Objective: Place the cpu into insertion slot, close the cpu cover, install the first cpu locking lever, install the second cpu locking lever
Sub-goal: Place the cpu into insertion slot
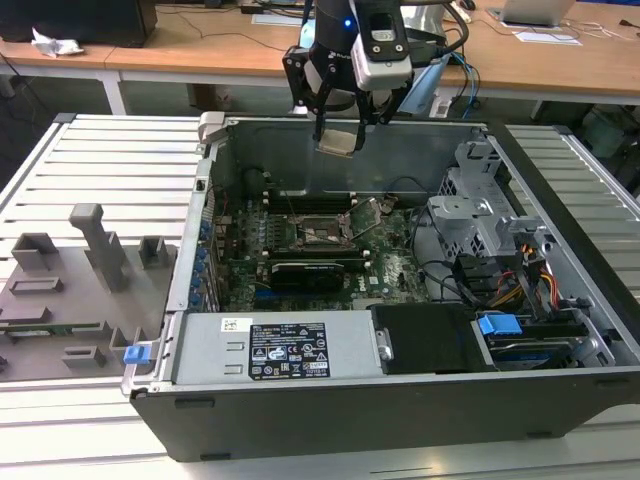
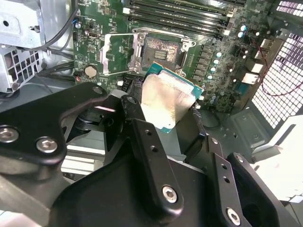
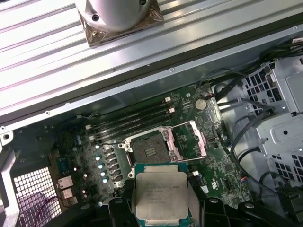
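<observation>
A: Where's the cpu (image 3: 161, 196)?
B: In your gripper (image 3: 163, 204), clamped on 2 opposite edges, metal top facing the first wrist cam. It hangs in the air above the open pc case (image 1: 330, 405), well apart from the socket (image 3: 149, 151).
A: Progress?
B: Early, I'd say. Socket looks empty, contacts bare. The cpu cover (image 3: 191, 139) stands flipped open just beside it. So step 1 isn't done yet; cover + both levers left. Levers too thin to tell apart.
A: What's in the case?
B: Green mobo (image 1: 390, 265) on the floor w/ the socket approx mid-board, RAM slots (image 3: 132, 120) beside it. PSU box (image 1: 270, 350) along the wall nearest the exterior cam. Grey drive cage (image 1: 470, 215) + cable bundle (image 1: 500, 285) at the exterior view's right. Outside, grey fixtures (image 1: 100, 245) sit on the slatted table (image 1: 100, 170), exterior view's left.
</observation>
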### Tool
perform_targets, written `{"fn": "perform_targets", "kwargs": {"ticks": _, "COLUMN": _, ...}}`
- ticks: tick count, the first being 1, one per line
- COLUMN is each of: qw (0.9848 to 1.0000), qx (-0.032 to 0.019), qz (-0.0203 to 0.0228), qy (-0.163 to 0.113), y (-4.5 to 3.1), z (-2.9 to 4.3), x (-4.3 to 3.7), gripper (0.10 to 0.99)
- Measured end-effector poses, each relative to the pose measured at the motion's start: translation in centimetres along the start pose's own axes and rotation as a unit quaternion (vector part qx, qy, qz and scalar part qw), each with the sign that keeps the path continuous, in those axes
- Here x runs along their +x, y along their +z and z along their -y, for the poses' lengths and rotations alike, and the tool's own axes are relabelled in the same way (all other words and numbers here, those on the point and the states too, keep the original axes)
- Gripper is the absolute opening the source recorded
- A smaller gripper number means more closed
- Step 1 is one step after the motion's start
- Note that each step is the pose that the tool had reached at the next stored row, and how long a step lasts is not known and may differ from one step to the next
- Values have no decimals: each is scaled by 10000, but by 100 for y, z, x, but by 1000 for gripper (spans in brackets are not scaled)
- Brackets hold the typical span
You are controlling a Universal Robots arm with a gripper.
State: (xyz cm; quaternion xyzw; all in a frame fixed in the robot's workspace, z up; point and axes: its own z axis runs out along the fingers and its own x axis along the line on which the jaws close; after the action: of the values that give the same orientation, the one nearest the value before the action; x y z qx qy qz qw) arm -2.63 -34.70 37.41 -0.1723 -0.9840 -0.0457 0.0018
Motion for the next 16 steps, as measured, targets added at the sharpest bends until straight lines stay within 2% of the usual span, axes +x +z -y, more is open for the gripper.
{"fn": "perform_targets", "kwargs": {"ticks": 16, "qw": 9998, "qx": -5, "qz": 19, "qy": 216, "y": 1, "z": 0, "x": 0, "gripper": 529}}
